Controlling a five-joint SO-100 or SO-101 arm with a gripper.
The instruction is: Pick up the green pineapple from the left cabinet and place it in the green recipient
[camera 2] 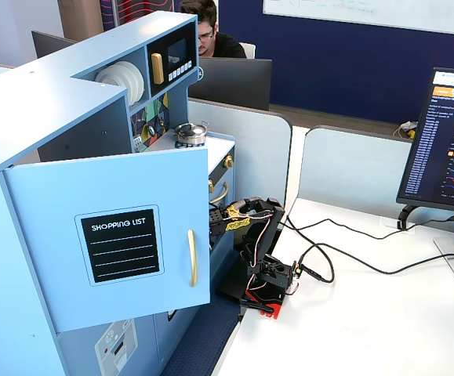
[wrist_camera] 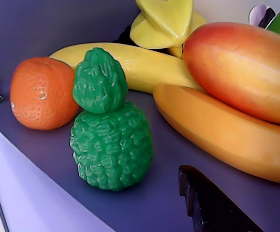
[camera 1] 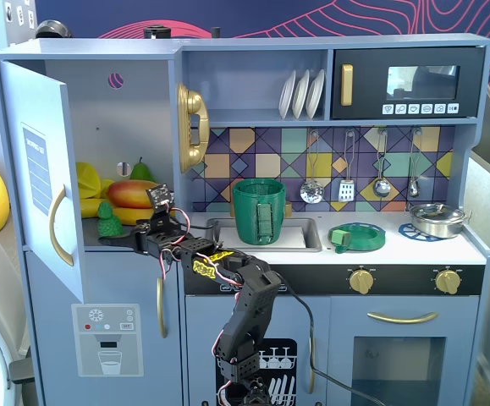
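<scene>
Cabinet first: the left cabinet [camera 1: 134,127] stands open at the left of the toy kitchen in a fixed view, its door [camera 2: 109,235] swung wide, and both fixed views show the door's outer face, where a black label [camera 2: 121,244] reads "SHOPPING LIST" in white above ruled lines, next to a curved gold handle [camera 2: 191,257]. The counter [camera 1: 312,249] to the right carries the green recipient [camera 1: 259,211], which sits in the sink area, well apart from the cabinet; this pot cannot be made out in the side-on view, where the door blocks it. The arm [camera 1: 245,313] rises from below and reaches left toward the open shelf. On that shelf, in the wrist view, lie a mango [wrist_camera: 241,67], two bananas [wrist_camera: 217,130], an orange [wrist_camera: 40,92] and, in front of them, the green pineapple [wrist_camera: 108,128], upright, with its crown close against the orange. The end effector [camera 1: 147,238] sits at the shelf edge just right of and below the green pineapple [camera 1: 107,221], not touching it; only one dark finger [wrist_camera: 212,203] shows in the wrist view, but its jaws stand apart.
</scene>
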